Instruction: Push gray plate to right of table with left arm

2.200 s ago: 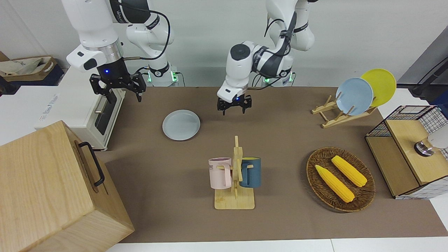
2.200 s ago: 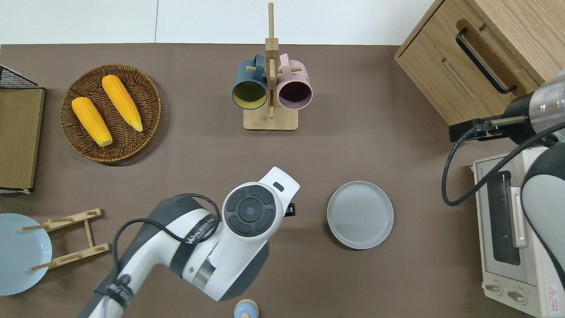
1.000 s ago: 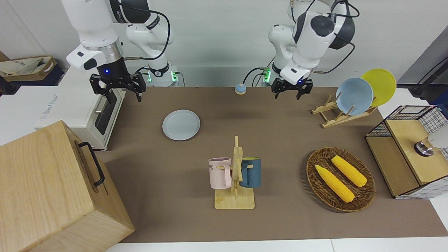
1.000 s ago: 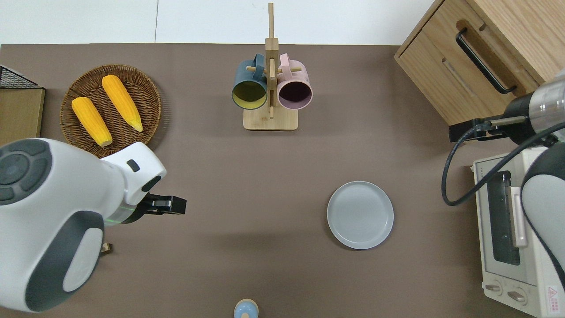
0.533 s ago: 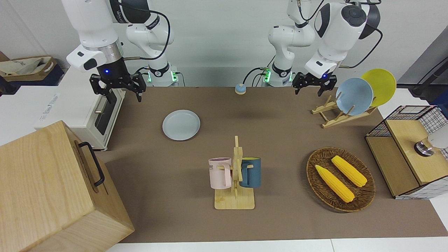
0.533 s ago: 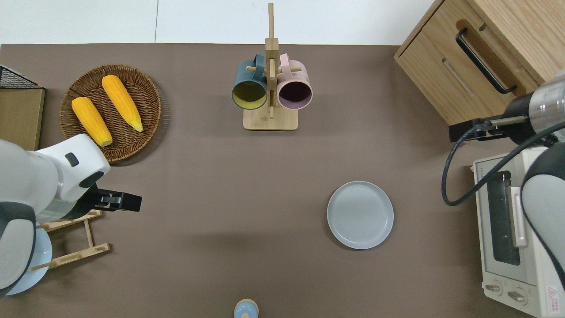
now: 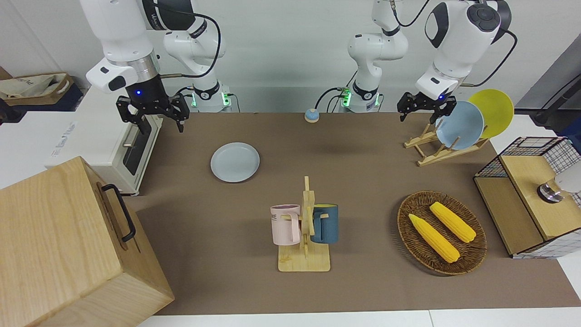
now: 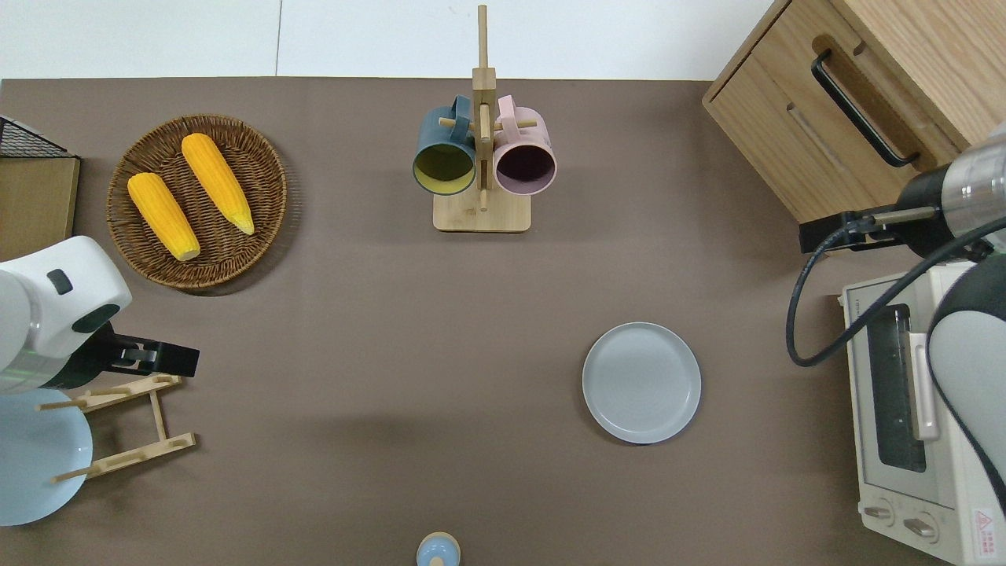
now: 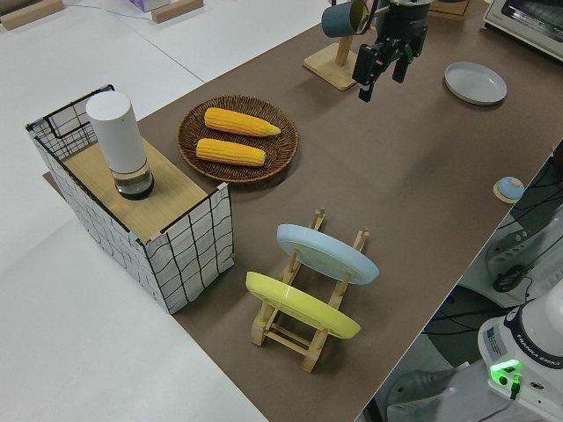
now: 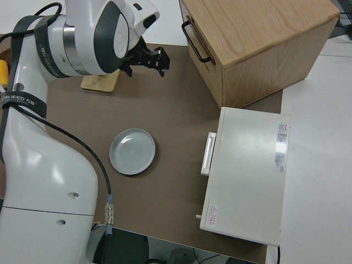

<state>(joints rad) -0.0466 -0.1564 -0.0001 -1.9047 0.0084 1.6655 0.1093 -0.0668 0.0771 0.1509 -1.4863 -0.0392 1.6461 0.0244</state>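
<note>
Bystanders on the worktop

A wooden mug rack (image 8: 481, 134) holds a dark blue mug (image 8: 444, 159) and a pink mug (image 8: 525, 159). Two corn cobs (image 8: 189, 192) lie in a wicker basket (image 8: 259, 157). A sky-blue plate (image 7: 459, 125) and a yellow plate (image 7: 494, 109) lean in a wooden plate rack (image 7: 431, 152). A toaster oven (image 8: 904, 424) stands beside a wooden cabinet (image 8: 888, 71).

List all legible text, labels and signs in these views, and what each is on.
"ME": pink mug; only these letters show.
"FRANKA EMIKA": arm base in the left side view, small but legible.
Red warning triangle: sticker on the toaster oven, by its knobs; the sticker's text is too small to read.
Printed labels on the toaster oven's top: too small to read.
Lettering on the right arm: too blurred to read.
</note>
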